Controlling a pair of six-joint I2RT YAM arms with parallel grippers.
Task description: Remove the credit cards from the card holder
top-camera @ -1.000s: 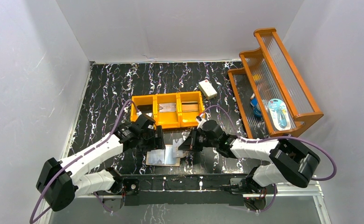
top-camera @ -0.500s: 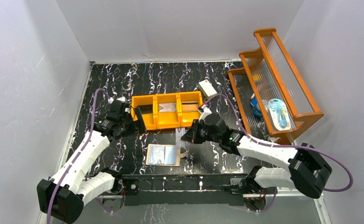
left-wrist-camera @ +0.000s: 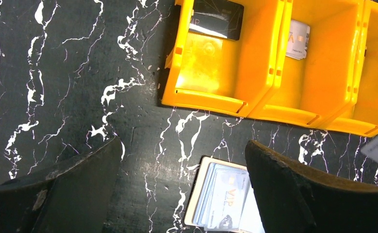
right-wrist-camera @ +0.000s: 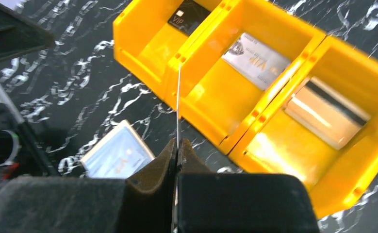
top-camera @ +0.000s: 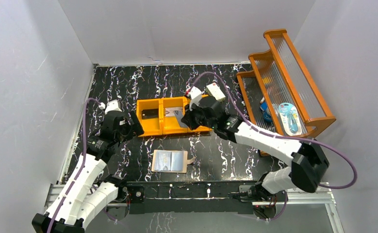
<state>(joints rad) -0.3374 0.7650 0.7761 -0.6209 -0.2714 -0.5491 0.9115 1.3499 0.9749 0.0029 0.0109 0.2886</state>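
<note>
The card holder [top-camera: 170, 160] lies open on the black marbled table, with a pale VIP card [left-wrist-camera: 228, 196] still in its glossy pocket. My right gripper [right-wrist-camera: 177, 143] is shut on a thin credit card [right-wrist-camera: 178, 97] seen edge-on. It hangs over the orange bin [top-camera: 162, 130], above the middle compartment. My left gripper [left-wrist-camera: 182, 145] is open and holds nothing, to the left of the bin and beyond the holder's far left corner. In the bin lie a black card [left-wrist-camera: 216, 19], a silver card [right-wrist-camera: 257, 60] and another card [right-wrist-camera: 325, 109], one per compartment.
A white box [top-camera: 215, 91] lies behind the bin. A stepped wooden rack [top-camera: 293, 73] with blue packaged items [top-camera: 290, 118] stands at the right. White walls close in the table on three sides.
My left gripper opened wide and drew back to the left, away from the holder. My right arm carried its card up from beside the holder to over the bin.
</note>
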